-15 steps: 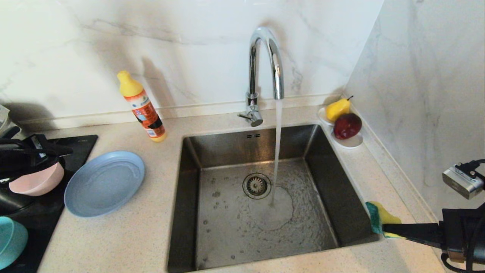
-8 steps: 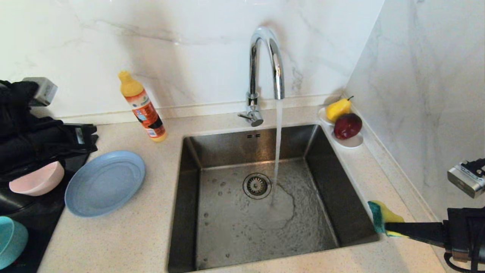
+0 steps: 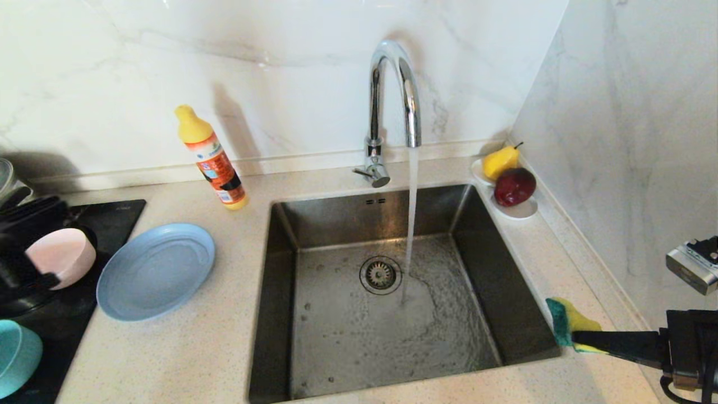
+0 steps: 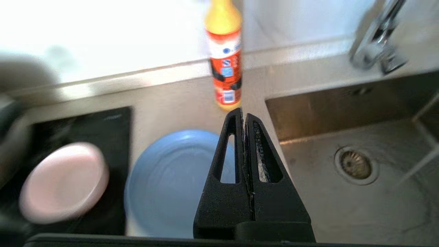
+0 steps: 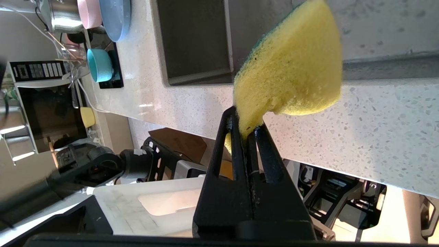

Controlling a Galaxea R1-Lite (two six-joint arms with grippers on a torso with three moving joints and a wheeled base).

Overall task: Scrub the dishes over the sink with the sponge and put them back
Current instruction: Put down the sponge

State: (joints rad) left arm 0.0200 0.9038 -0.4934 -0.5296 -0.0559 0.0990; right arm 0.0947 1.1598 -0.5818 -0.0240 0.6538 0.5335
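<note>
Right gripper (image 3: pixel 572 338) clamps the soft yellow-and-green sponge (image 3: pixel 565 325) at four o'clock off the square steel sink (image 3: pixel 291 269); empty left gripper (image 4: pixel 244 118), pressed closed, hovers over the grey-blue round plate (image 4: pixel 171 181).

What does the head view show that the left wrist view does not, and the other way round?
Only the head view shows the right gripper shut on the sponge beside the sink, the pear, the apple and the teal bowl. Only the left wrist view shows clearly that the left gripper is shut and empty. Both show the plate, pink bowl, bottle, tap and drain.
</note>
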